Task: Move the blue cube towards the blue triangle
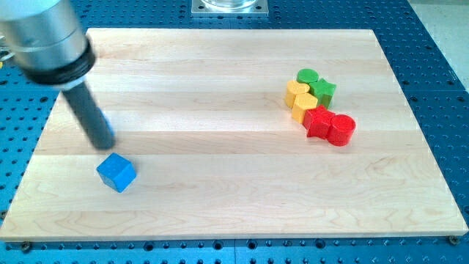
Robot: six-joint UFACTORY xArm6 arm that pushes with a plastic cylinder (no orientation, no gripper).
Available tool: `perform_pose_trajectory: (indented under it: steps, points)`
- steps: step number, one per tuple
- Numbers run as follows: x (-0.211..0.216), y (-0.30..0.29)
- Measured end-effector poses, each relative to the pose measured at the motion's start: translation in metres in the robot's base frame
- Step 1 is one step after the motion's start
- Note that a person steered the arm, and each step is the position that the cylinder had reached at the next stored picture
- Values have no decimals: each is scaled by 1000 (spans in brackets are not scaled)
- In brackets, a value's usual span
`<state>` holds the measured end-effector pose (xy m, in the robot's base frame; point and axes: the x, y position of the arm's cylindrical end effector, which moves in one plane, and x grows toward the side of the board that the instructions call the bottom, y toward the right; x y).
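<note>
Standing at the view's left, the tool is a bare rod with nothing to clench or release, so it grasps nothing and can only push. My tip (105,144) rests on the counter (220,191) just above and slightly left of the blue cube (116,173), near it but apparently not touching. A blue sliver (110,133) shows against the rod's right edge. It may be the blue triangle, but the rod hides most of it and the shape cannot be made out. The cube sits tilted, one corner pointing to the view's bottom. Far to the right, well apart from all this, a cluster lies packed together: two yellow blocks (300,97), a green cylinder (307,75), a green star (324,91), a red block (318,122) and a red cylinder (341,130). I judge the step in hand to be the approach, with the push not yet begun. If the sliver is the triangle, the tip is on the wrong side. It must go round below the cube and then nudge it upward a short way.
</note>
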<state>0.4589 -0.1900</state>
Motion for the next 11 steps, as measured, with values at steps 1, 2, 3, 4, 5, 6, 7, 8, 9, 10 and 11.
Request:
perform_pose_trajectory:
  steps: [1, 2, 3, 4, 5, 6, 7, 8, 9, 10, 11]
  points:
    - [-13, -1]
    - [13, -12]
    - [17, -66]
    - [-16, -64]
    - [-50, -57]
    - [-41, -78]
    - [-11, -114]
    - [-8, -82]
    - [-28, -41]
    - [-37, -35]
    - [-17, -48]
